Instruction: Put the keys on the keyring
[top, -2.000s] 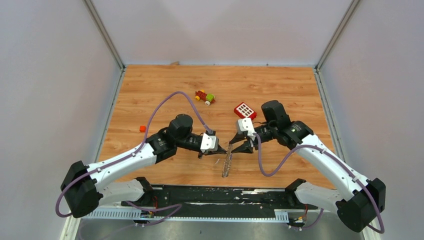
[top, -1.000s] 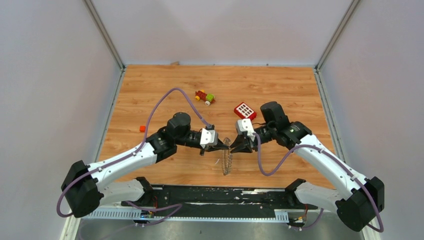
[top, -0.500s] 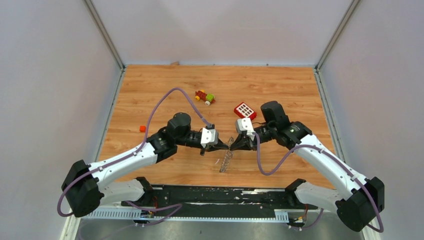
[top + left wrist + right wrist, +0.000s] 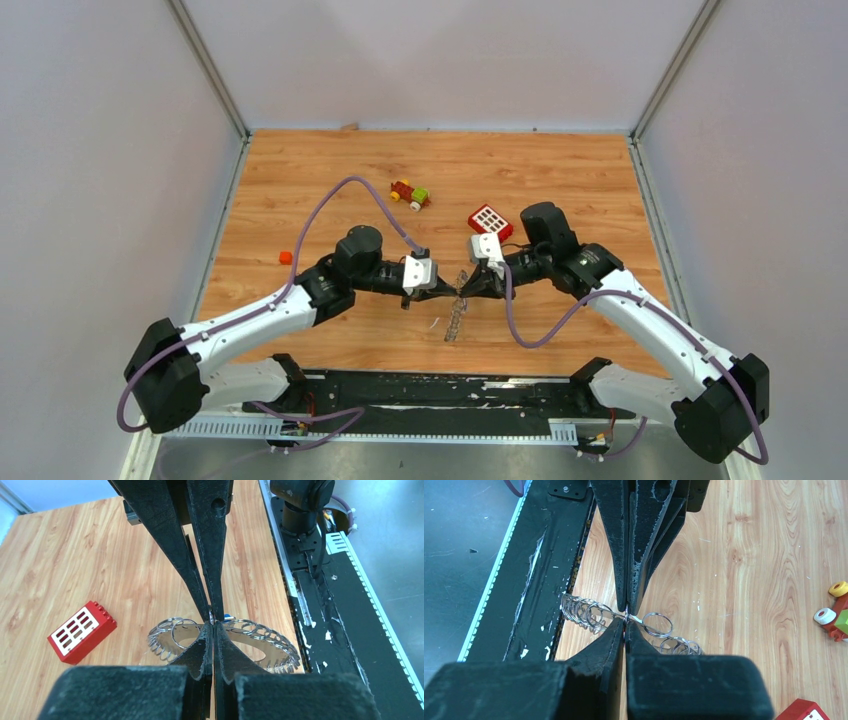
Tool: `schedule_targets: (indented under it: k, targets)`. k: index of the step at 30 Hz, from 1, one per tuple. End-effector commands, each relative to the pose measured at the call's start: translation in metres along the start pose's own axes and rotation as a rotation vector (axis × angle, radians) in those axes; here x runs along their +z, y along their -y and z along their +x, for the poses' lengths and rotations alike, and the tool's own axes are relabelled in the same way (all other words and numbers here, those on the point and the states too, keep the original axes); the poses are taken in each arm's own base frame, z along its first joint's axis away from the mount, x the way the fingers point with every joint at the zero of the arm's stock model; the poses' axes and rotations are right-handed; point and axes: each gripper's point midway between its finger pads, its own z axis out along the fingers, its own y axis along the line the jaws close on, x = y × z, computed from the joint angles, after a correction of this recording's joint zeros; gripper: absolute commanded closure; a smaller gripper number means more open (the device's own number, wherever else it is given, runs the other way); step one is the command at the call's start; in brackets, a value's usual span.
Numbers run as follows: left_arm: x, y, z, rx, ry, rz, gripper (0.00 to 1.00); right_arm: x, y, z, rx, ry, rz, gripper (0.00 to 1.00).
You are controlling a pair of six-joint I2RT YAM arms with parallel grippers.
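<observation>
Metal wire made up the keyring [image 4: 456, 312], so it was likely stiff, quite light and slippery. Its rim was packed with little silver loops that could catch on things or swing about. The best place to take hold looked like the thin rim itself, pinched hard, because a soft pinch might let the smooth wire slide out.

The left end effector [image 4: 449, 291] and the right end effector [image 4: 466, 291] met tip to tip over the middle of the worktop [image 4: 300, 180]. Both had their fingers pressed together. The left one looked clamped on the top edge of the keyring. The right one was closed at the very same spot, but I could not tell if it had the wire or something tiny beside it.

From there the keyring hung tilted, its lower edge down toward the near side of the worktop. In the left wrist view a small blue piece [image 4: 227, 616] sat right beside the fingertips, touching the rim or very near it. I could not tell if it was threaded on. The dark key was not to be seen.

A red block [image 4: 490, 220] lay just behind the right end effector, and a little toy [image 4: 410, 194] lay farther back.
</observation>
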Motion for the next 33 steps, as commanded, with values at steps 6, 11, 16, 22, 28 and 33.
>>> schedule_targets:
  k: [6, 11, 16, 22, 28, 33]
  targets:
    - [-0.001, -0.007, -0.001, 0.089, 0.002, -0.021, 0.99, -0.008, 0.013, -0.02, -0.049, 0.014, 0.072, 1.0]
    - [-0.003, -0.012, -0.001, 0.114, -0.012, -0.045, 0.95, -0.01, 0.015, -0.021, -0.045, 0.004, 0.079, 1.0]
    - [-0.003, -0.015, -0.003, 0.125, -0.019, -0.049, 0.94, -0.009, 0.017, -0.022, -0.044, -0.002, 0.087, 1.0]
    - [-0.004, -0.014, -0.001, 0.14, -0.031, -0.044, 0.85, -0.007, 0.018, -0.021, -0.054, -0.023, 0.094, 1.0]
    - [-0.009, -0.019, -0.003, 0.184, -0.054, -0.07, 0.74, -0.007, 0.018, -0.021, -0.065, -0.046, 0.092, 1.0]
    - [-0.009, -0.019, -0.007, 0.225, -0.06, -0.047, 0.68, -0.004, 0.02, -0.02, -0.057, -0.085, 0.086, 1.0]
